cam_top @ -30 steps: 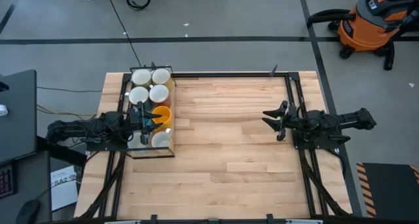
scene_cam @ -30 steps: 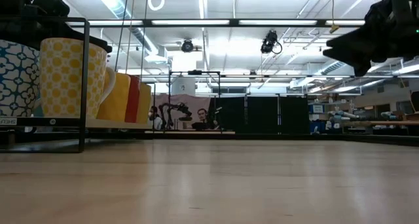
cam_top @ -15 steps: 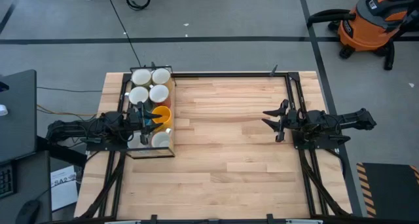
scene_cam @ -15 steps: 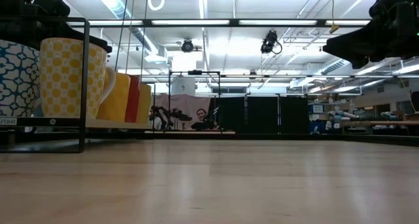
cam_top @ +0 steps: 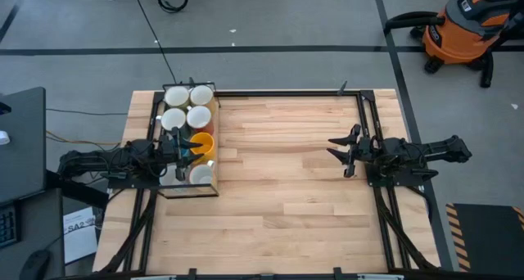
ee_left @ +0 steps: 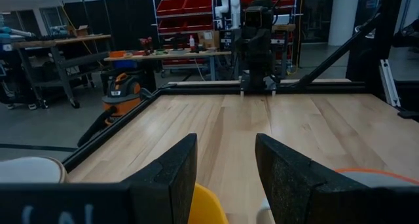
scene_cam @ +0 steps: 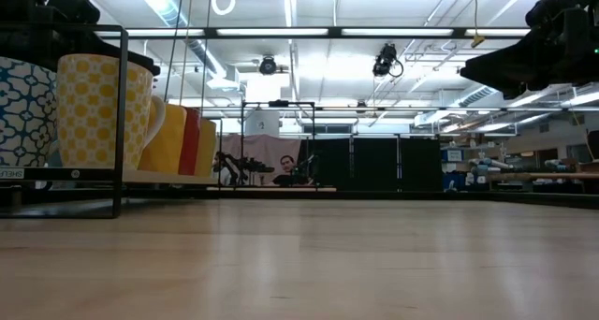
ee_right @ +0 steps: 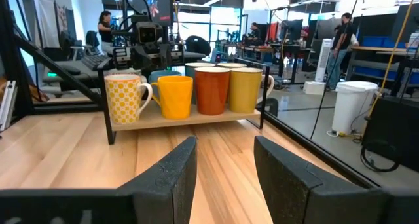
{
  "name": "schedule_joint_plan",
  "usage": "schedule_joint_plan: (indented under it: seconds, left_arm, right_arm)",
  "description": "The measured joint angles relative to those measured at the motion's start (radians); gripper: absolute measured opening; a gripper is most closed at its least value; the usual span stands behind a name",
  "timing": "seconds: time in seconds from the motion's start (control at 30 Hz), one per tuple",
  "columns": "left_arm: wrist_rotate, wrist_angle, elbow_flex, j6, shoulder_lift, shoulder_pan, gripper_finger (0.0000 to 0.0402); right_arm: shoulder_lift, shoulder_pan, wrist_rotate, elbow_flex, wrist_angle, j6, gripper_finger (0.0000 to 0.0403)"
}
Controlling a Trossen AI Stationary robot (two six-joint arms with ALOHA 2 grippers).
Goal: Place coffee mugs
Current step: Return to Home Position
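1. Barely shifted since a second ago, and only at the right tool [cam_top: 332, 149]: drifted a little up and outward in the low view, unchanged to the eye from above.
2. Held open, with both fingers [ee_right: 167, 178] clearly apart and gripping nothing; raised off the bench [cam_top: 278, 190] at its right side and aimed across it toward the coffee mugs [ee_right: 190, 93].
3. Well apart from those mugs, with only bare wood boards in between.
4. Further across, at the bench's left edge: the shelf [ee_right: 190, 118], a wooden board in a black frame, loaded with upright mugs.
5. Along the row facing the right wrist, set close side by side: yellow-dotted mug [ee_right: 123, 99], plain yellow mug [ee_right: 175, 96], orange mug [ee_right: 211, 90], mustard mug [ee_right: 243, 88]; just behind them, part of a bluish mug [ee_right: 165, 73].
6. Beside the yellow-dotted one in the low view: blue-and-white mug [scene_cam: 23, 114].
7. Directly above the shelf: left tool [cam_top: 184, 146], likewise open and empty, with a yellow rim right under the gap between its fingers in the left wrist view.
8. Farthest off, past the bench: an orange shop vacuum [cam_top: 467, 26] on the floor and a person [ee_right: 344, 27] standing among the workstations.
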Motion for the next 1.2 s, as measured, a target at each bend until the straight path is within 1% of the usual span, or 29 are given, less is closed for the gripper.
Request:
schedule_joint_plan:
  seconds: [1.2]
  left_arm:
    - [-0.001, 0.024, -0.002, -0.002, 0.0, 0.0, 0.0162]
  right_arm:
    - [0.0, 0.0, 0.0, 0.0, 0.0, 0.0, 0.0158]
